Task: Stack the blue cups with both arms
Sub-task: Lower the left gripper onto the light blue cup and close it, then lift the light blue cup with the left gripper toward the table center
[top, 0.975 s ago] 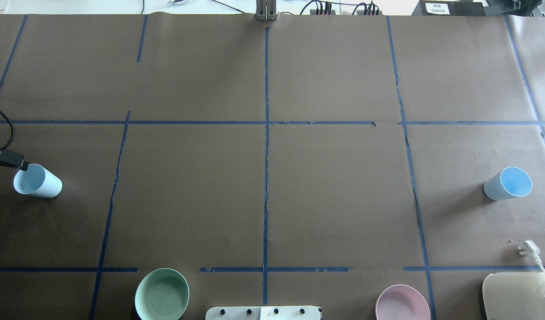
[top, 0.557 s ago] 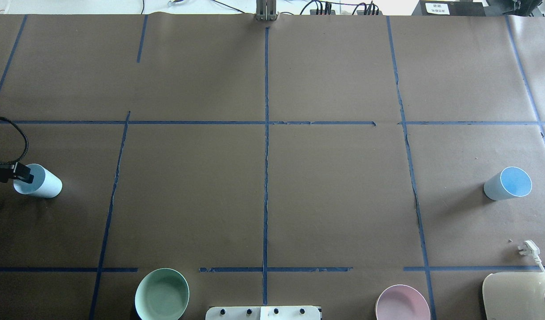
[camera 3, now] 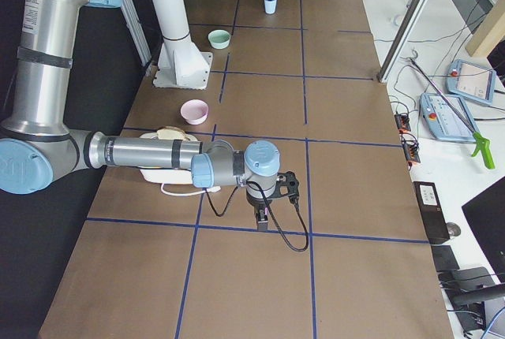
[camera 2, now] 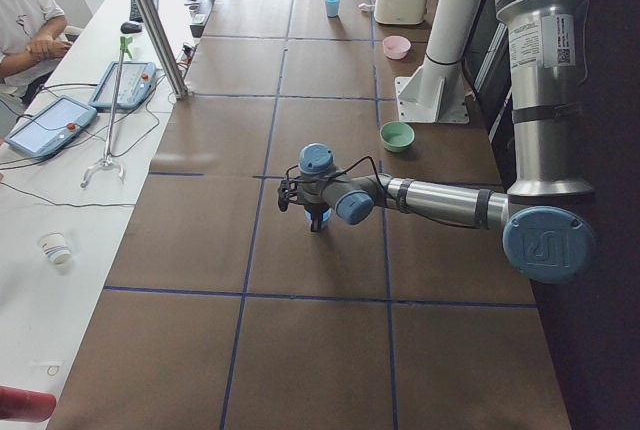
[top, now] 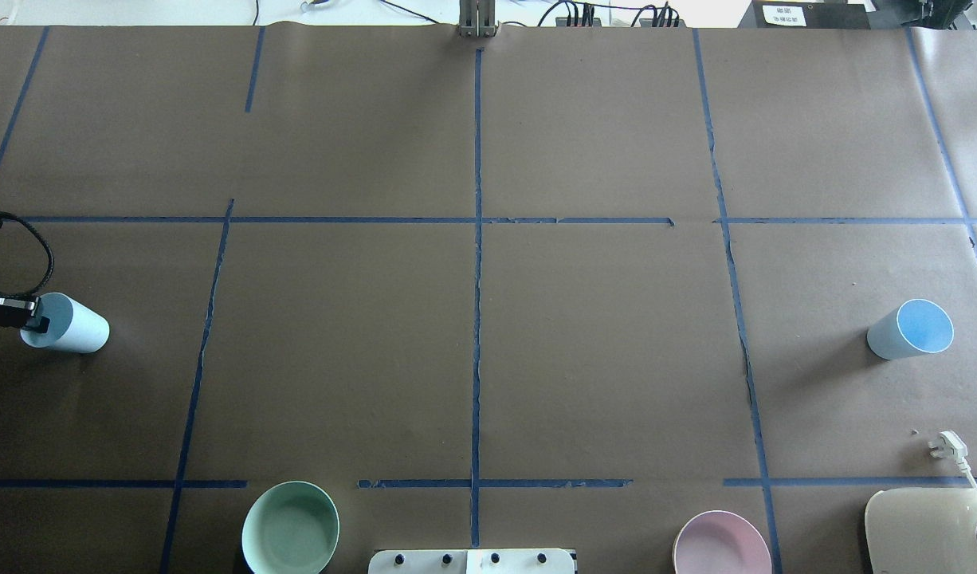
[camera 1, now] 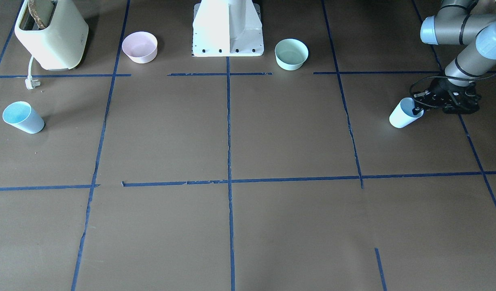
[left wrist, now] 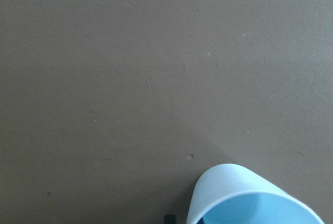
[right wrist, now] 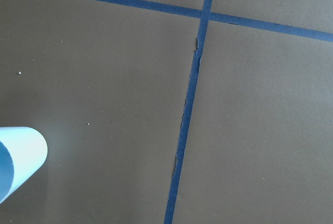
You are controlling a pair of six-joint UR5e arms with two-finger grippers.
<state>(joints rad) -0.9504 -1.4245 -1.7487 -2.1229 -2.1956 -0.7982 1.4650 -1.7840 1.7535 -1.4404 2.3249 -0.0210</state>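
One blue cup (top: 74, 333) stands at the table's left edge; it also shows in the front view (camera 1: 401, 117) and the left wrist view (left wrist: 250, 198). My left gripper (top: 28, 315) (camera 1: 417, 106) is at its rim, one finger inside and one outside, closing on the cup's wall. The other blue cup (top: 911, 331) (camera 1: 23, 117) stands upright at the far right and shows at the edge of the right wrist view (right wrist: 18, 159). My right gripper (camera 3: 263, 217) shows only in the exterior right view, low over the table; I cannot tell if it is open.
A mint-green bowl (top: 291, 528) and a pink bowl (top: 721, 546) flank the white pedestal (camera 1: 227, 28) near the robot. A cream toaster (top: 931, 530) with a loose plug (top: 947, 445) stands near the right cup. An operator (camera 2: 25, 20) sits beside the table.
My left gripper came in over the left cup's rim, and its inner finger closed toward the cup's wall. The cup shifted slightly left. The right cup has not moved.
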